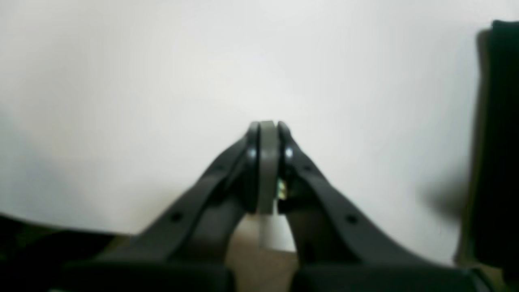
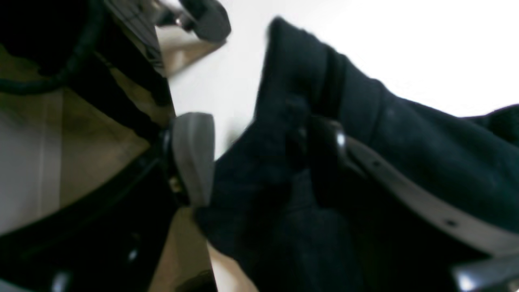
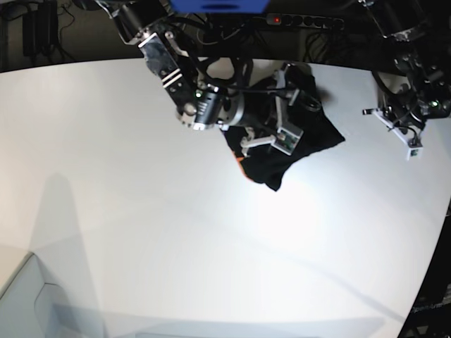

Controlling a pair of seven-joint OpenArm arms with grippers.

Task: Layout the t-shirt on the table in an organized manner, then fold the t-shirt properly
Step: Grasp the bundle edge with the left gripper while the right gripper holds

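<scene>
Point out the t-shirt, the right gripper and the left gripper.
t-shirt [image 3: 320, 130]: base view, bare black cloth near its right edge.
right gripper [image 3: 283, 105]: base view, gap between its open fingers.
left gripper [image 1: 267, 138]: left wrist view, closed fingertips.

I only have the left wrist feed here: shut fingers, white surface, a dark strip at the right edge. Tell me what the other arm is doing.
Observer: The right gripper is open over the t-shirt, its fingers straddling bunched black cloth.
Operator: Confirm whether the shirt is laid out.
Observer: Not yet. In the base view it sits crumpled in a heap near the far edge of the table.
Operator: Give me my own arm's position relative to it.
Observer: The left gripper hangs off to the side of the heap, apart from it, with white tabletop between them.
Operator: Report any colour on the cloth.
Observer: A small orange patch peeks out at the heap's edge.
</scene>
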